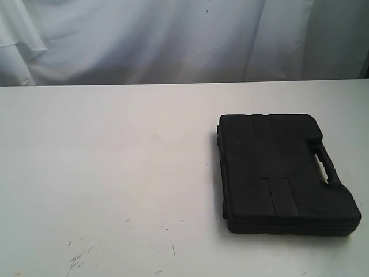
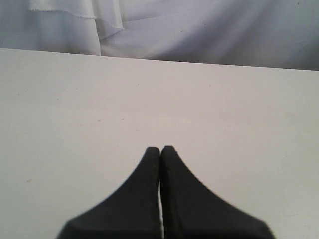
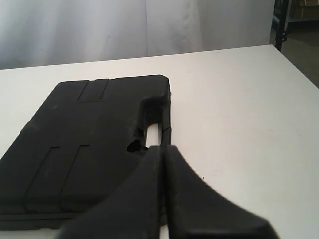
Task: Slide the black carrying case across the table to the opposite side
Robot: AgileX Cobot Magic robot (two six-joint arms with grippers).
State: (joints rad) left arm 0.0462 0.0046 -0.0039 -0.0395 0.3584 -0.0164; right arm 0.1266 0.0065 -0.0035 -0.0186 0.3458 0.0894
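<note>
The black case point(image 1: 285, 173) is lying flat and closed on the white bench point(image 1: 115, 173), over on the right side of the exterior view and closer to the near edge than the far one. Its handle point(image 1: 326, 161) runs along the right-hand edge, pointing away from the middle of the bench. There are a few dark scuff marks point(image 1: 78, 257) on the bench near the front left, well apart from the case, and a white cloth point(image 1: 173, 40) hangs behind the far edge. The left end effector point(image 2: 160, 149) hovers over plain white bench with its two black fingers point(image 2: 139, 199) pressed together. There's only a hairline seam between them and nothing pinched. The right end effector point(image 3: 162, 148) is the same deal, fingers pressed together and gripping nothing. Its tips are well short of the case's handle, but pretty much lined up with the handle slot in the right wrist view. The tips don't actually touch the case, they just hang in the air.
</note>
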